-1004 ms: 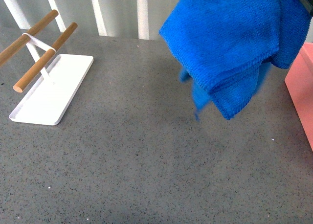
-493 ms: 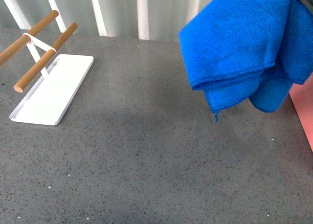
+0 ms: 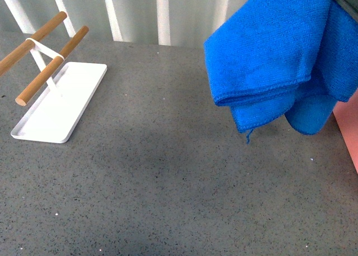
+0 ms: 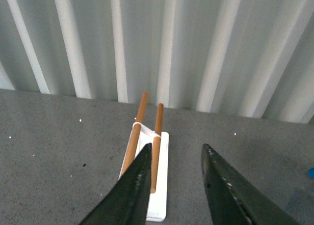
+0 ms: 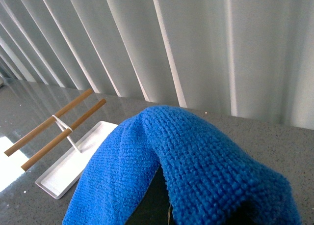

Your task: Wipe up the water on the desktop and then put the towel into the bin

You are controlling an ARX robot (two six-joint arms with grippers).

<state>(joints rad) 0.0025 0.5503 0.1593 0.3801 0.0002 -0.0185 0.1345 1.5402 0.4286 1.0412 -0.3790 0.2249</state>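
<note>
The bright blue towel [image 3: 274, 49] hangs in folded layers in the air at the upper right of the front view, above the dark grey speckled desktop [image 3: 168, 178]. My right gripper is shut on the towel; its jaws are hidden under the cloth, which fills the lower part of the right wrist view [image 5: 196, 176]. The salmon-pink bin [image 3: 347, 130] shows only as a strip at the right edge, just right of the hanging towel. My left gripper [image 4: 174, 156] is open and empty above the desktop [image 4: 59, 151], with both dark fingers [image 4: 221, 185] apart.
A flat white tray [image 3: 61, 102] with two wooden bars [image 3: 50, 63] stands at the back left of the desktop; it also shows in the left wrist view [image 4: 159, 195] and the right wrist view [image 5: 73, 161]. A white ribbed wall [image 3: 168, 13] runs along the back.
The towel has swung right toward the bin, then hung almost still over the last second. Its hanging folds have shifted. The tray has not moved.
</note>
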